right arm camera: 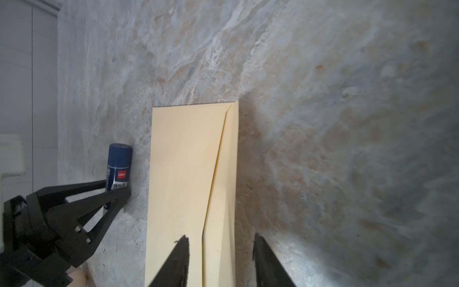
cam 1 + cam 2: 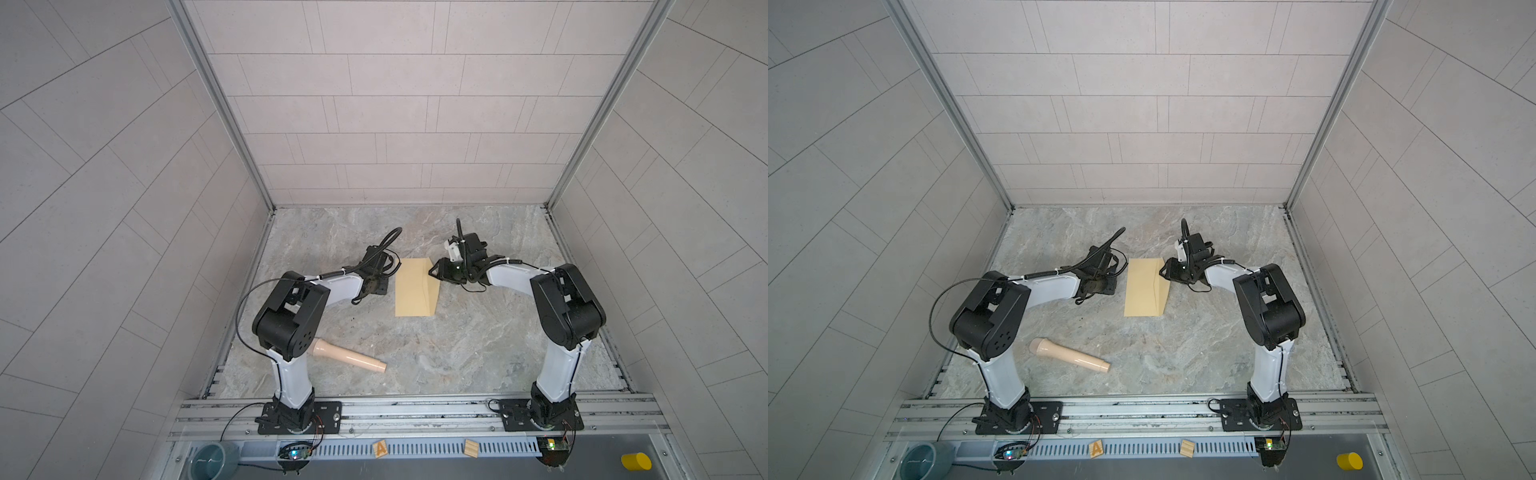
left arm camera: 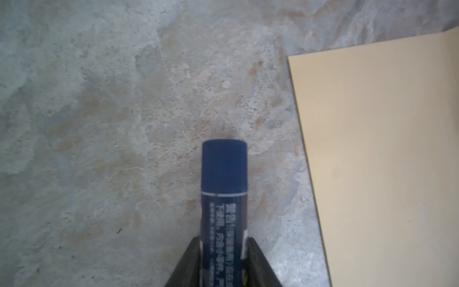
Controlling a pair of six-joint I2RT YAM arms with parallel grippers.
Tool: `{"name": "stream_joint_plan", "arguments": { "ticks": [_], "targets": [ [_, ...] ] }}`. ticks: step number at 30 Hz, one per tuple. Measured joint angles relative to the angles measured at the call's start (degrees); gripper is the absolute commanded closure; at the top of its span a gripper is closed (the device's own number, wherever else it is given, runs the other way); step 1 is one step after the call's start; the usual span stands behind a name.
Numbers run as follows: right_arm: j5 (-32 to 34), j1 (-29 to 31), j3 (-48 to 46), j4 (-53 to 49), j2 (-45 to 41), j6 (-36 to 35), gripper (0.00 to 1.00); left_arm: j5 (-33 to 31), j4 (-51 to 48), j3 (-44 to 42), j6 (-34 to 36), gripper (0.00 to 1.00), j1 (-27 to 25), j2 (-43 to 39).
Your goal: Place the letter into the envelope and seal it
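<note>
— Step in hand?
— Sealing, it is judged. The envelope (image 2: 415,291) is laid flat mid-desk (image 2: 478,340), with its flap (image 1: 227,174) folded over but not pressed flat. The letter is not seen in any view; presumably it is inside.
— Grippers?
— The left gripper (image 3: 223,239) is clamped on a capped glue stick (image 3: 224,188), cap end pointed toward the back, just beside the envelope. The right gripper (image 1: 220,236) is held apart over the flap, with nothing gripped.
— Next move?
— The cap must be pulled off first, likely by the right gripper. The flap is then to be lifted, glued and pressed down.
</note>
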Motion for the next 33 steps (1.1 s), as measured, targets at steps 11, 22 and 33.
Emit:
{"name": "stream_joint_plan", "arguments": {
  "ticks": [11, 22, 33],
  "targets": [
    [3.8, 0.0, -0.3, -5.9, -10.7, -6.7, 0.28, 4.3, 1.0, -1.5, 0.3, 1.00, 0.0, -3.5],
    [-3.4, 0.0, -0.3, -9.8, -26.2, -10.4, 0.13, 21.9, 27.3, -19.8, 2.1, 1.00, 0.0, -25.5],
    [-8.7, 5.4, 2.8, -14.6, -34.7, -13.6, 0.08, 34.3, 56.7, -29.6, -2.7, 1.00, -0.8, -27.1]
  ]
}}
